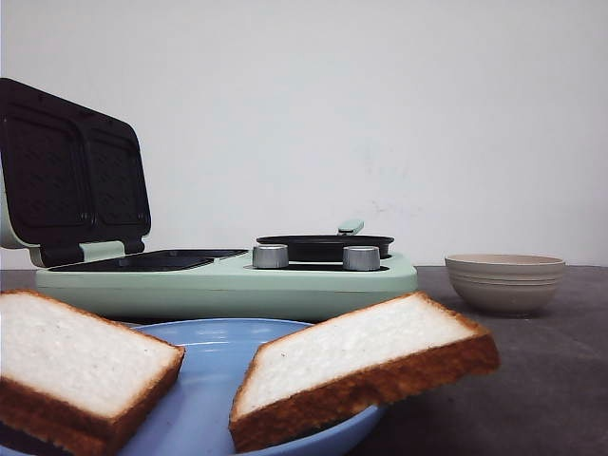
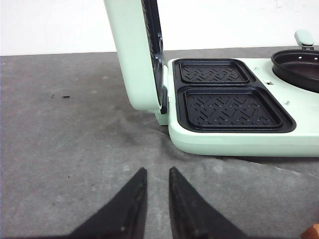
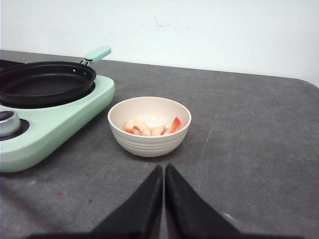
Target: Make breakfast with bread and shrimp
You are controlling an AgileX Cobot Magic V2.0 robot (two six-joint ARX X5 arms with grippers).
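Two thick white bread slices lie on a blue plate (image 1: pixel 204 380) at the front, one at the left (image 1: pixel 71 356), one at the right (image 1: pixel 356 356) overhanging the rim. The shrimp (image 3: pixel 142 128), pinkish-orange pieces, lie in a beige ribbed bowl (image 3: pixel 149 142), also seen in the front view (image 1: pixel 504 285). My left gripper (image 2: pixel 157 170) is slightly open and empty over the grey table, just in front of the sandwich maker's grill plates (image 2: pixel 229 107). My right gripper (image 3: pixel 164 167) is shut and empty, a short way before the bowl. Neither gripper shows in the front view.
A mint-green breakfast maker (image 1: pixel 228 280) stands mid-table with its lid (image 1: pixel 71 171) raised at the left. A black pan (image 1: pixel 325 247) with a green handle sits on its right side, also in the right wrist view (image 3: pixel 45 82). Two silver knobs (image 1: pixel 270 256) face front.
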